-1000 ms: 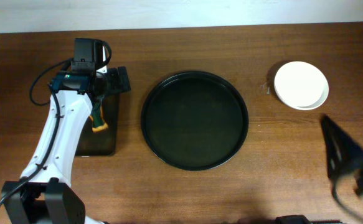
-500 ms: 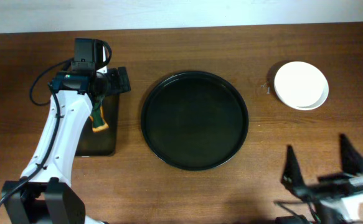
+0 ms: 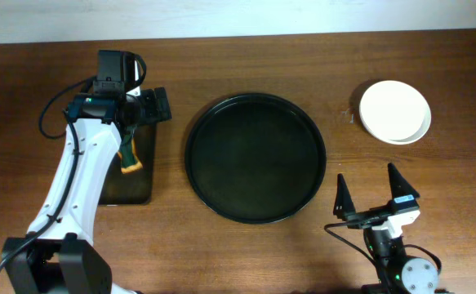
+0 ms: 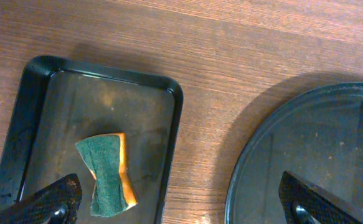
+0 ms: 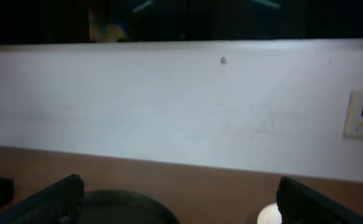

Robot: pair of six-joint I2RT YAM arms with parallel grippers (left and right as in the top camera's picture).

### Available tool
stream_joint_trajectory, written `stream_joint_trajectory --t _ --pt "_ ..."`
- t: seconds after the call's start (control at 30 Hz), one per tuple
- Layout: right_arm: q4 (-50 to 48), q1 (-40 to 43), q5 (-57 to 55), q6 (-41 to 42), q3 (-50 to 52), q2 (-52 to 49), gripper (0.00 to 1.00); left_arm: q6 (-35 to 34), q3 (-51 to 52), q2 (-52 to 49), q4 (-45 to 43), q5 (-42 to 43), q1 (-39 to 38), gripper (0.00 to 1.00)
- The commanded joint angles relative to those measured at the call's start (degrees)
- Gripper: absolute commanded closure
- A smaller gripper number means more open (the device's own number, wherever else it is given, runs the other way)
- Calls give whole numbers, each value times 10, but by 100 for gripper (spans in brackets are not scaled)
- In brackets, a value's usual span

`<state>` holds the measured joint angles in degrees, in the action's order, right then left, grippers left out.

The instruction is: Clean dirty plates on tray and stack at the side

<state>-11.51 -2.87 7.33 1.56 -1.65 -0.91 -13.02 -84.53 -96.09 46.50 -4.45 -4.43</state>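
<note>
At the far right of the desk (image 3: 246, 61), the plates (image 3: 394, 112) sit in one stack. The top one is plain white, and the edge of another peeks out at the near right. I cannot tell how many lie under it. The stack is well apart from the round tray (image 3: 255, 158), which lies black and broad at the middle of the desk with its dark floor in full view.

My right end effector (image 3: 372, 196) hovers at the near edge of the desk, just off the round tray's near right rim and well short of the plates. Its fingers are spread wide. Its wrist camera looks level across the desk at a pale wall (image 5: 169, 99). At the bottom of that view are the round tray's rim (image 5: 125, 208) and a sliver of plate (image 5: 268, 214).

My left end effector (image 3: 156, 106) hangs on the other side, over the far right corner of the small tray (image 3: 135, 175), and it too is spread wide. In its wrist view one finger sits above the small tray (image 4: 137, 112) and the other above the round tray (image 4: 318, 155), with bare wood between them. A green and orange sponge (image 4: 108, 174) lies in the small tray, near my arm.
</note>
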Motion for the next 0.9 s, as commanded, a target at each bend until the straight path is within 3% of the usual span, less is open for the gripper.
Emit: stream_joint_trajectory --t 0.0,0.17,0.87 --pt "36 -1 -23 7 13 7 1 5 -3 -1 0 4 2 1" --pt "155 -1 -31 7 13 7 1 5 -3 -1 0 4 2 1" --pt "156 -1 -35 7 13 7 1 5 -3 -1 0 4 2 1"
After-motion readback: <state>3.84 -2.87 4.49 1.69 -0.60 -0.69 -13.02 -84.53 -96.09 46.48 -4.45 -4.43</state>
